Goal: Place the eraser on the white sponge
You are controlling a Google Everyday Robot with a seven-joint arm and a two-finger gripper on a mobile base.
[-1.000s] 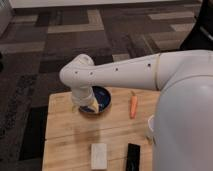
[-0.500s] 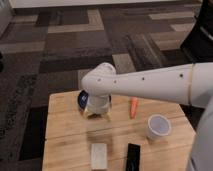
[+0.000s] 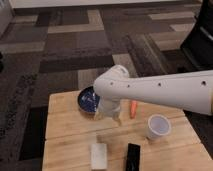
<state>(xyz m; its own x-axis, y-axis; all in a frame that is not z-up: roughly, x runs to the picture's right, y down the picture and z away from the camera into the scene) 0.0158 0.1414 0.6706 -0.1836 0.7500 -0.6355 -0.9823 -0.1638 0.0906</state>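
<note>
The black eraser point(image 3: 132, 158) lies on the wooden table point(image 3: 65, 130) near its front edge. The white sponge point(image 3: 99, 155) lies just left of it, apart from it. My white arm point(image 3: 160, 92) reaches in from the right across the table's middle. My gripper point(image 3: 112, 116) hangs below the arm's bend, behind and above the sponge and the eraser, beside a dark blue bowl point(image 3: 86, 100). It touches neither the eraser nor the sponge.
An orange carrot point(image 3: 133, 108) lies right of the gripper. A white plastic cup point(image 3: 158, 126) stands at the right, behind the eraser. Patterned carpet surrounds the table, and a dark object stands at the far right.
My arm has swung to the right. The white cup, hidden a second ago, now shows. The eraser and sponge have not moved.
</note>
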